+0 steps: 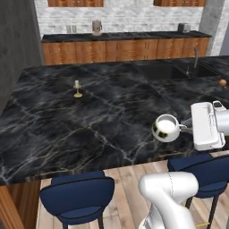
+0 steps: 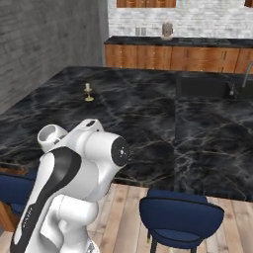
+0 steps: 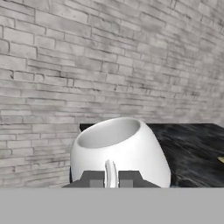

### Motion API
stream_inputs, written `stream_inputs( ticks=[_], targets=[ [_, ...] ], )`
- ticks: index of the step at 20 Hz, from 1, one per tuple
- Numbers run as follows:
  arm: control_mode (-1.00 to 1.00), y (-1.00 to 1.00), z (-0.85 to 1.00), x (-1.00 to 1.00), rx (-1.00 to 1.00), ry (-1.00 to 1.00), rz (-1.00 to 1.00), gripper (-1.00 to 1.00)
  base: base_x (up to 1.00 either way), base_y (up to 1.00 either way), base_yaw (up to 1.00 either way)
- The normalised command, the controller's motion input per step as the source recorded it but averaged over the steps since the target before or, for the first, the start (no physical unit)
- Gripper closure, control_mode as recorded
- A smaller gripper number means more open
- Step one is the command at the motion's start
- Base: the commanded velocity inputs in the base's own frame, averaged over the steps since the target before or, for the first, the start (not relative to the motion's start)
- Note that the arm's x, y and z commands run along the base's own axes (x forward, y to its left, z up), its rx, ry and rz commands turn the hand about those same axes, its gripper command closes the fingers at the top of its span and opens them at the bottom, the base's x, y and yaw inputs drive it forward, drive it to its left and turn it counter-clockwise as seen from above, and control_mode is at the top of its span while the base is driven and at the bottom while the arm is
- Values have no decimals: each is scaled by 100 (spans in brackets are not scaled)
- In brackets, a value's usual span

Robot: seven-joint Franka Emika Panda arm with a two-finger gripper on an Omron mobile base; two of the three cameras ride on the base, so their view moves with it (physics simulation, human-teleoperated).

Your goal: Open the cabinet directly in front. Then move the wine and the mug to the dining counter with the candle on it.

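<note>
The gripper [image 3: 111, 179] is clamped on the mug's [image 1: 166, 128] handle, its two dark tips pinched tight on the thin white loop in the hand view. The mug hangs in the air over the near right part of the island [image 1: 89, 120], tilted only slightly with the mouth turned up. In the right base view the mug [image 2: 49, 136] pokes out from behind the arm's bulky white elbow, again above the near edge of the black marble.

The candle [image 1: 77, 88] stands upright on its golden holder on the far left part of the island, well apart from the mug. A sink with a tap [image 1: 195, 58] is sunk into the far right of the same top, and a small brown round thing [image 1: 222, 82] sits just to its right. Blue stools [image 1: 77, 197] are tucked along the near side. Beyond, a second black counter [image 1: 125, 36] runs under a white brick wall.
</note>
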Motion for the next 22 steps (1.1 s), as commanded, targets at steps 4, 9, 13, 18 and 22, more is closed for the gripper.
stream_inputs(
  ticks=[4, 9, 13, 18, 22],
  targets=[
    [100, 0, 0, 0, 0, 0, 0, 100, 99, 19, 0],
    [-100, 7, 8, 39, 0, 1, 0, 100, 50, 18, 0],
    [-100, 22, 21, 100, 7, 3, -5, 100, 0, 0, 0],
    [-100, 15, 16, 100, 8, 7, -2, 100, 0, 0, 0],
    [-100, 27, 19, 100, 1, 23, -4, 100, 0, 0, 0]
  ],
)
